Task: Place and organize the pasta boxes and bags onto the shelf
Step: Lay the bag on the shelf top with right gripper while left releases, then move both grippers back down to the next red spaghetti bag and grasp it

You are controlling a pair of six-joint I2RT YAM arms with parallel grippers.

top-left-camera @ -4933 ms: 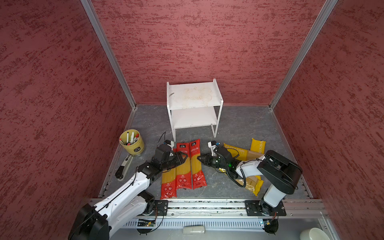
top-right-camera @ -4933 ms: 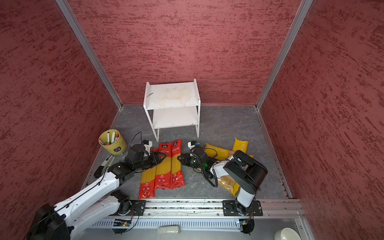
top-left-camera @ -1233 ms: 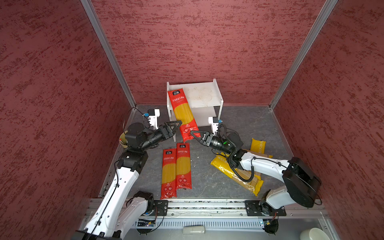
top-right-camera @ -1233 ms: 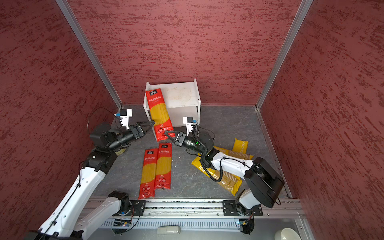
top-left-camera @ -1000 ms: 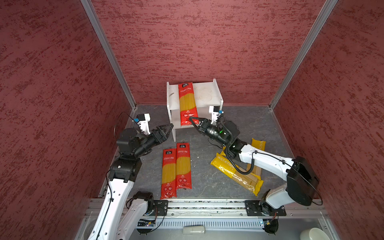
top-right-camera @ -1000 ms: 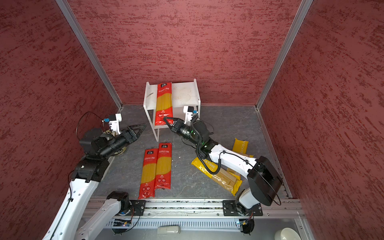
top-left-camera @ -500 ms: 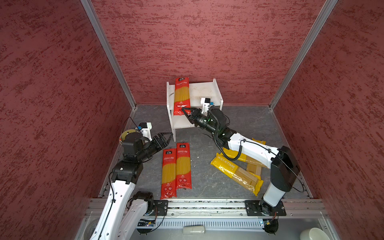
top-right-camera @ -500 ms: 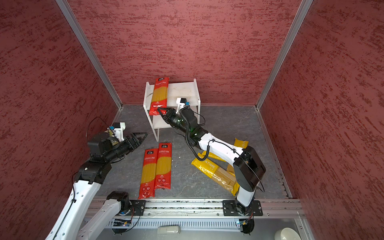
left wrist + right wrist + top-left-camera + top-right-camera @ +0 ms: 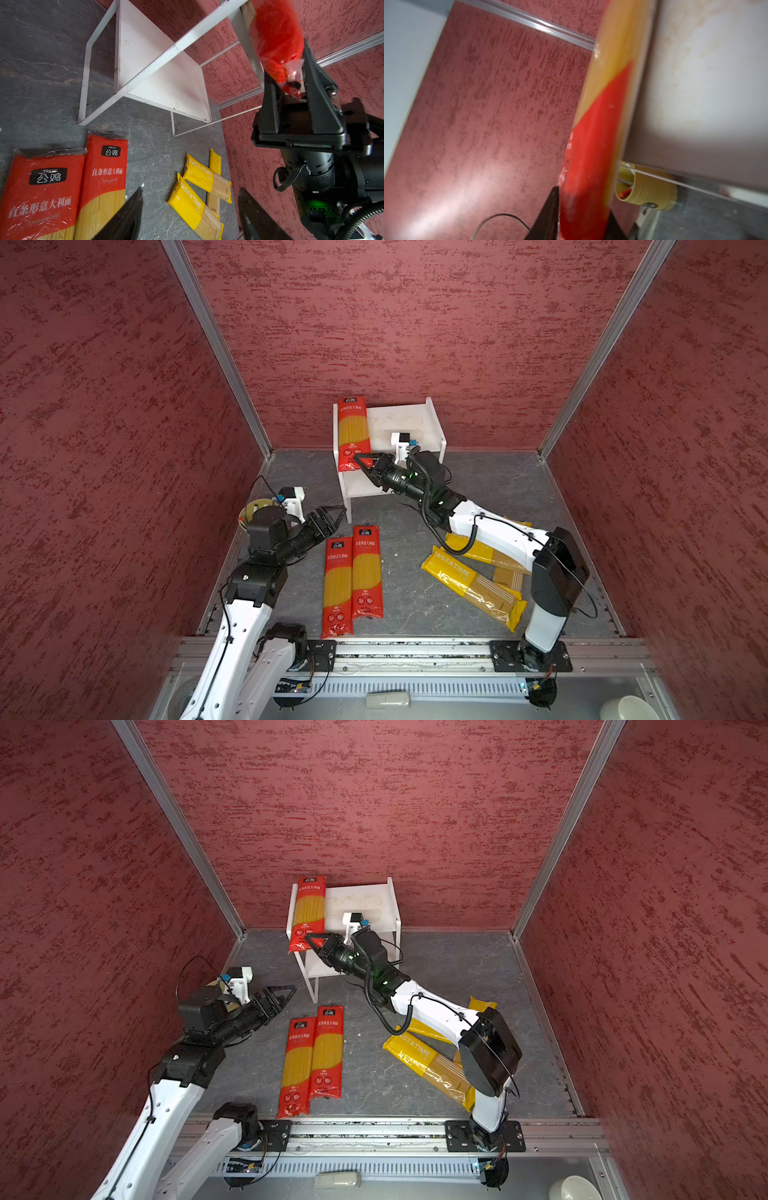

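Note:
A red pasta pack (image 9: 353, 433) (image 9: 309, 913) lies along the left side of the white shelf's (image 9: 411, 423) (image 9: 361, 903) top board, with its near end overhanging the front. My right gripper (image 9: 365, 460) (image 9: 313, 940) (image 9: 582, 199) has its fingers close against both sides of that end (image 9: 276, 39). Left of the shelf, my left gripper (image 9: 336, 512) (image 9: 289, 992) (image 9: 190, 190) hangs open and empty over the floor. Two red packs (image 9: 351, 578) (image 9: 104, 176) lie side by side on the floor. Yellow PASTATIME packs (image 9: 469, 585) (image 9: 191, 203) lie partly under the right arm.
A yellow-green cup of markers (image 9: 253, 510) (image 9: 643, 191) stands by the left wall, behind the left arm. Red walls enclose three sides. A metal rail (image 9: 415, 649) runs along the front, with a white bowl (image 9: 627, 707) beyond it.
My right gripper has lifted the red pack from the floor onto the shelf's left side. My left arm has moved to the left and risen higher above the floor, still open.

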